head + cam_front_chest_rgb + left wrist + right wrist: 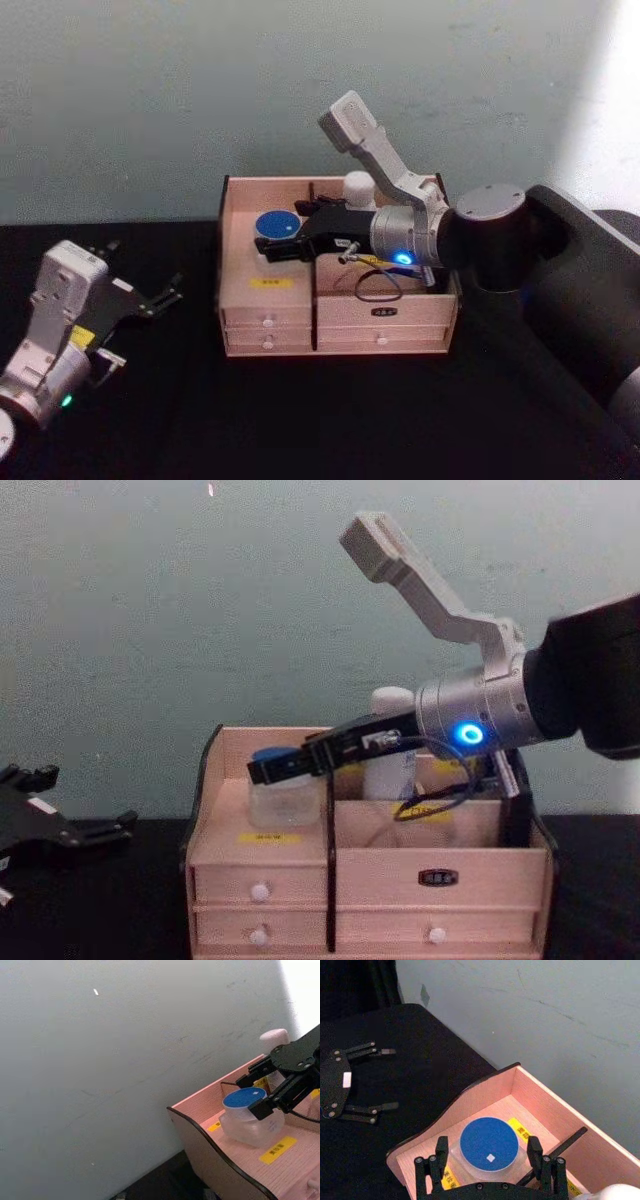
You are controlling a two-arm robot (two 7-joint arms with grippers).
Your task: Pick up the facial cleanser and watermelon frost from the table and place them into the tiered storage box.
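Sitting idle at the table's left, the left gripper (pixel 150 297) is spread open and empty. Inside the box (pixel 262 296), left compartment, the right gripper (pixel 487 1160) straddles the blue-lidded jar (pixel 488 1143), fingers wide apart: looks like the release step, so next it should lift straight out.

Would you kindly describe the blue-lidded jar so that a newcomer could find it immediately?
Find the tiered storage box on the black table. In its left compartment, between the right gripper's fingers, sits the clear jar. Its round blue lid distinguishes it from the white bottle behind.
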